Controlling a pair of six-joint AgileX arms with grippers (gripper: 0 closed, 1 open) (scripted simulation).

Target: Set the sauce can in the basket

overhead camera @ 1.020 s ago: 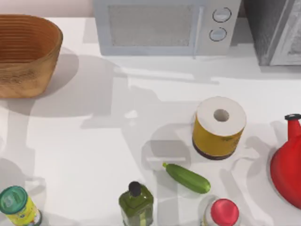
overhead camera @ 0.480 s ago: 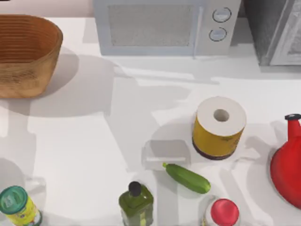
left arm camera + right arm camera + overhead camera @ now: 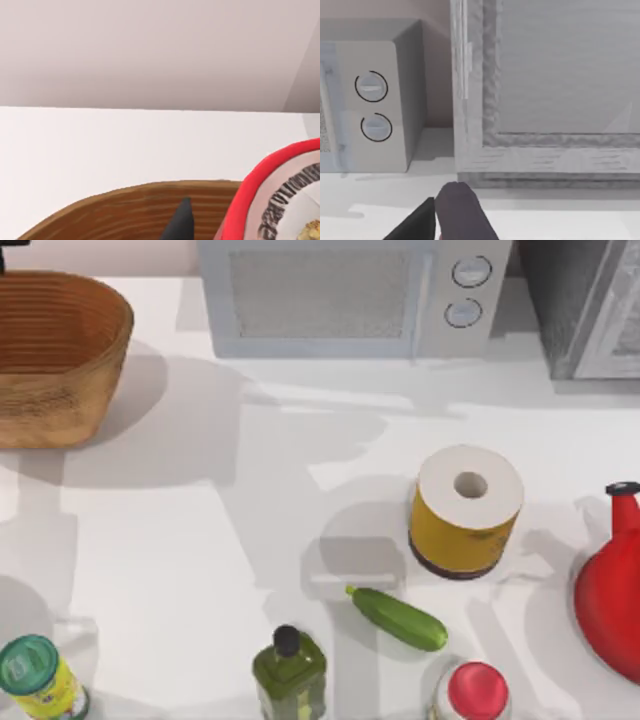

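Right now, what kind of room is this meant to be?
Most likely a kitchen counter: a microwave stands at the back, an oil bottle and a cucumber sit near the front, and a red kettle is at the right.

Ribbed wooden basket (image 3: 60, 350) (matt); glossy red sauce can (image 3: 280, 200)

Basket (image 3: 55, 360) far left corner; microwave (image 3: 350, 295) to its right; paper roll (image 3: 467, 510) right of centre
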